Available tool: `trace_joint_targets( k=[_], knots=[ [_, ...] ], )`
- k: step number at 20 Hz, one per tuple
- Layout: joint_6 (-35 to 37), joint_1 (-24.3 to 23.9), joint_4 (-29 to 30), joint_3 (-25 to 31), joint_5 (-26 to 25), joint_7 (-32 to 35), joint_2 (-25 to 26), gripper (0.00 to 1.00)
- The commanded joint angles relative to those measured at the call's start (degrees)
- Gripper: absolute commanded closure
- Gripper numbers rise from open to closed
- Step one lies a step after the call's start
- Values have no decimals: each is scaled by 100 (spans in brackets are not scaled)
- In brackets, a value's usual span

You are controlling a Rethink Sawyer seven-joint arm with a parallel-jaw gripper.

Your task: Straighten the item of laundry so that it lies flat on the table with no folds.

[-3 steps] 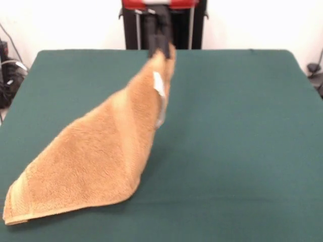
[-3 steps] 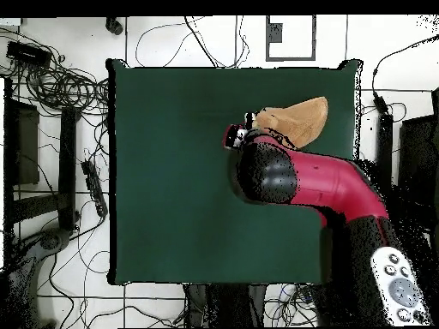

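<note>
Trailing toward seven o'clock in the front view, the towel (image 1: 101, 161) is draped on the table (image 1: 242, 151), its low corner resting there; its top corner is held pinched in the closed gripper (image 1: 160, 46) at twelve o'clock; the long axis runs between them.

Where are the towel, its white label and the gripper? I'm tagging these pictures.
towel (image 1: 96, 161): front view, middle of the terry face.
white label (image 1: 158, 84): front view, on the raised edge.
gripper (image 1: 161, 46): front view, dark tip at the towel's lifted corner.
</note>
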Motion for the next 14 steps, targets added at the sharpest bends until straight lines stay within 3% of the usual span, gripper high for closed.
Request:
trace_joint_targets(
  k=[1, 7, 14],
  knots=[
    [-23, 897, 784, -311, 483, 1777, -6, 100],
    [790, 1277, 911, -633, 984, 1736, -684, 100],
    [871, 1540, 759, -976, 1162, 1613, -691, 100]
  ],
)
